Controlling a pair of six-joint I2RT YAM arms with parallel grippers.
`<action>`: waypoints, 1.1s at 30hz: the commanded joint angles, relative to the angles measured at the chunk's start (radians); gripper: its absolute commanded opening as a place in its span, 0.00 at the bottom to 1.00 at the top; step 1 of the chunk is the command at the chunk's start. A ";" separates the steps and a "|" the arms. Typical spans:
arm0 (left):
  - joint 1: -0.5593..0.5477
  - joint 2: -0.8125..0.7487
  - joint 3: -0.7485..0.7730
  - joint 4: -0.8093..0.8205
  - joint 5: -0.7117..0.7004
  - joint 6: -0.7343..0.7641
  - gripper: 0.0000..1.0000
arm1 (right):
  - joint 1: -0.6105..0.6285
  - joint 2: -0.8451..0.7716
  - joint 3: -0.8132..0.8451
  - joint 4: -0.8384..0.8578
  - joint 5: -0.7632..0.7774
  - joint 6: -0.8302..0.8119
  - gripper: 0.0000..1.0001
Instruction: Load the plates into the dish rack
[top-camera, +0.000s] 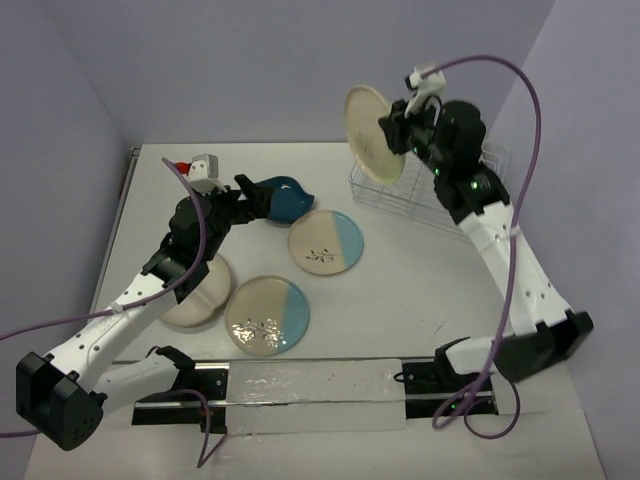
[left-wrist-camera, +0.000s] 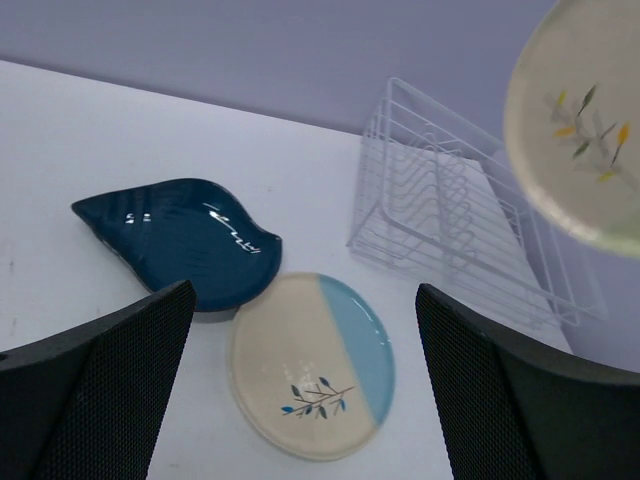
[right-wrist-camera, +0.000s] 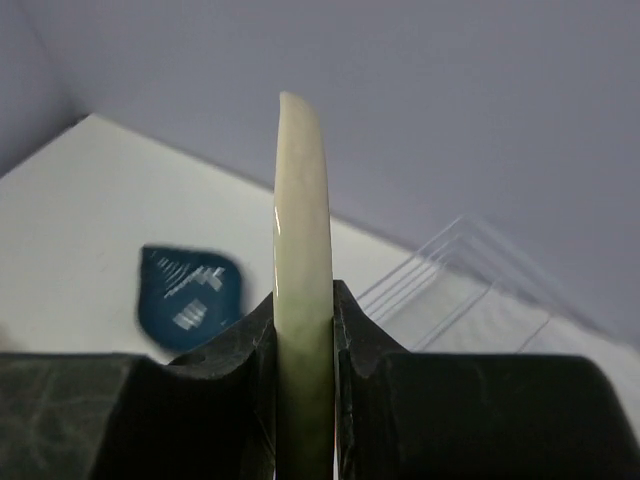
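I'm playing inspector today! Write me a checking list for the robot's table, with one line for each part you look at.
Surface: white table, no spills seen.
Job's things: white wire dish rack, no plate seen in it; sprig plate held on edge in the air beside it; far cream-and-blue plate, near cream-and-blue plate, dark blue leaf dish and cream divided plate lie on the table.
Clutter: nothing seen.
Grippers: left gripper open, holding nothing, near the leaf dish; right gripper shut on the sprig plate's rim.
Cables: purple cables loop off both arms.
Surroundings: plain lavender walls.
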 joint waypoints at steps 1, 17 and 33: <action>0.036 0.045 0.069 -0.018 -0.030 0.057 0.99 | -0.112 0.197 0.314 0.083 -0.185 -0.302 0.00; 0.097 0.199 0.098 -0.070 -0.034 0.114 0.99 | -0.289 0.640 0.808 -0.114 -0.477 -0.812 0.00; 0.102 0.295 0.106 -0.025 0.049 0.123 0.99 | -0.292 0.633 0.692 -0.225 -0.353 -0.680 0.00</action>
